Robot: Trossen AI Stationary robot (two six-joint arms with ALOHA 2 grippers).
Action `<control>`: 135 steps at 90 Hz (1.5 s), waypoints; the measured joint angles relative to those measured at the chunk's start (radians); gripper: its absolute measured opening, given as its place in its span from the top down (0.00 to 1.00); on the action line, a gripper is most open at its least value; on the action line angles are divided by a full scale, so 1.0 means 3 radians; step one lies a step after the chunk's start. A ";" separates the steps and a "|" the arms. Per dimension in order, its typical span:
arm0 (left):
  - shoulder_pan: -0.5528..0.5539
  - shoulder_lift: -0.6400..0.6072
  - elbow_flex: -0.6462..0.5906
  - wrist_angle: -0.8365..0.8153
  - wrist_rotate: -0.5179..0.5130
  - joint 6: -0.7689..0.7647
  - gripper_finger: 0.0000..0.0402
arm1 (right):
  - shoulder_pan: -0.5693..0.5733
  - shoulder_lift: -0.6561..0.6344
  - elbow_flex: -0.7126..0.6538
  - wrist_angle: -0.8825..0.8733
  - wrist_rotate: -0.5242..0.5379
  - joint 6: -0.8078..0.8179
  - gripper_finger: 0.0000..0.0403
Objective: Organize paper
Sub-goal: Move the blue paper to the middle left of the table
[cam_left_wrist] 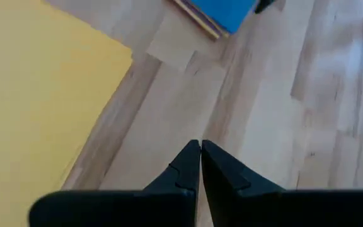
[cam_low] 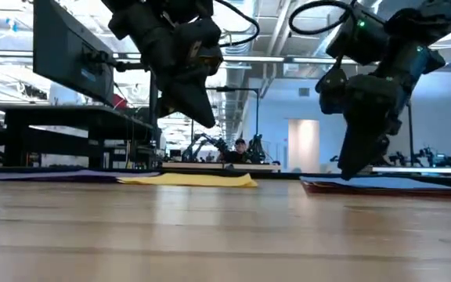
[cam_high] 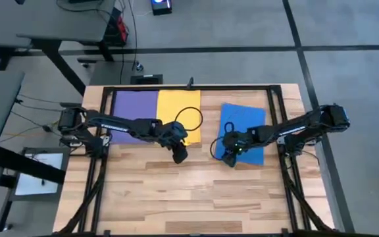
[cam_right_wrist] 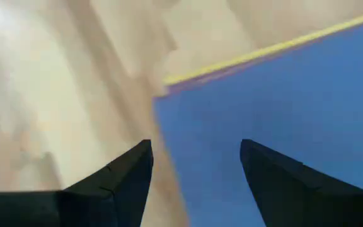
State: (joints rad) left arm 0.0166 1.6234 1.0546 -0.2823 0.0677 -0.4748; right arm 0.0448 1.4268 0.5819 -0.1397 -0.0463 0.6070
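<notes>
Wooden plank tabletop (cam_high: 196,191), pale, with sheets under both arms. Left gripper (cam_left_wrist: 200,157): jaws closed, empty, above bare wood just beside yellow sheet (cam_high: 179,116); purple sheet (cam_high: 135,113) abuts beyond. Right gripper (cam_right_wrist: 195,165): jaws open, straddling the corner of blue sheet (cam_high: 245,129), which tops a thin stack with yellow and purple edges showing.

Three coloured sheets show their faces on the counter (cam_high: 196,191): one purple sheet (cam_high: 134,105), one yellow sheet (cam_high: 178,108) and one blue sheet (cam_high: 243,125). The blue sheet tops a stack; further coloured edges peek out beneath it, too thin to count. Two arms, two claws: left claw (cam_high: 180,155), right claw (cam_high: 229,159).
</notes>
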 joint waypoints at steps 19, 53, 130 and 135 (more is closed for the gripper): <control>-0.0008 0.0000 -0.0003 -0.0011 0.0054 0.0218 1.00 | 0.0118 0.0393 0.0003 0.0838 -0.0292 0.0353 0.44; -0.0053 0.0000 -0.0004 0.0136 0.0137 0.0237 1.00 | 0.0379 0.0222 0.0409 0.0328 -0.0168 0.0524 0.44; -0.0547 0.2122 0.2098 -0.0546 -0.0298 -0.0904 1.00 | 0.0172 -0.1083 -0.0239 -0.2215 0.1298 0.1373 0.44; -0.0633 0.2095 0.2098 -0.0695 -0.0299 -0.0973 1.00 | 0.0159 -0.1123 -0.0342 -0.2117 0.1279 0.1316 0.44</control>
State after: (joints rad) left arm -0.1733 2.2518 1.6840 -0.4907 -0.0220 -0.7666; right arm 0.0925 1.0898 0.4794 -0.7747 0.3372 1.0018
